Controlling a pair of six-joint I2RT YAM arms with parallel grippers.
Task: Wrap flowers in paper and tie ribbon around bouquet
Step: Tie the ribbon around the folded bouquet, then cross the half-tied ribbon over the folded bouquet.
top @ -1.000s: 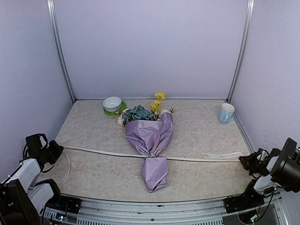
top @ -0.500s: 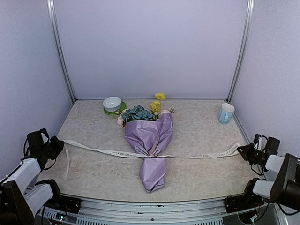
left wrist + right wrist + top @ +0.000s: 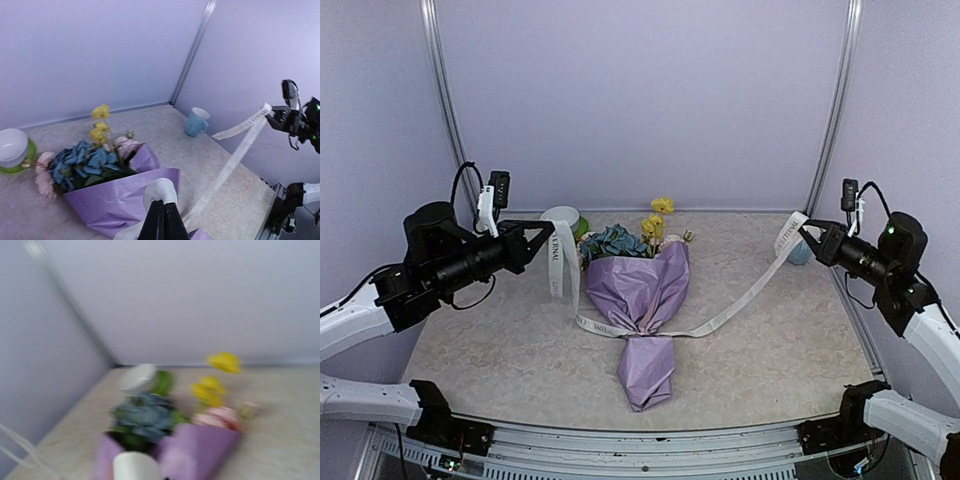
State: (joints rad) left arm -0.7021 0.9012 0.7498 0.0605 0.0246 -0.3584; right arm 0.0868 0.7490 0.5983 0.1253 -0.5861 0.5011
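Note:
The bouquet [image 3: 642,290] lies mid-table: lilac paper [image 3: 650,370] coned around the flowers [image 3: 615,242], blue and yellow heads pointing to the back wall. The cream ribbon [image 3: 745,292] crosses the cone's narrow waist and rises on both sides in a V. My left gripper [image 3: 548,229] holds one end above the table left of the flowers. In the left wrist view its jaws [image 3: 163,204] are shut on a ribbon loop [image 3: 161,191]. My right gripper [image 3: 810,234] holds the other end high at the right. The right wrist view is blurred, with ribbon [image 3: 135,466] at its bottom edge.
A white bowl on a green saucer [image 3: 563,215] stands at the back left, just behind the left gripper. A light blue cup [image 3: 197,121] stands at the back right near the right gripper. Lilac walls close three sides.
Both arms rose from the near corners and swung up and back, lifting the ribbon ends off the table. The ribbon went from a flat line to a raised V.

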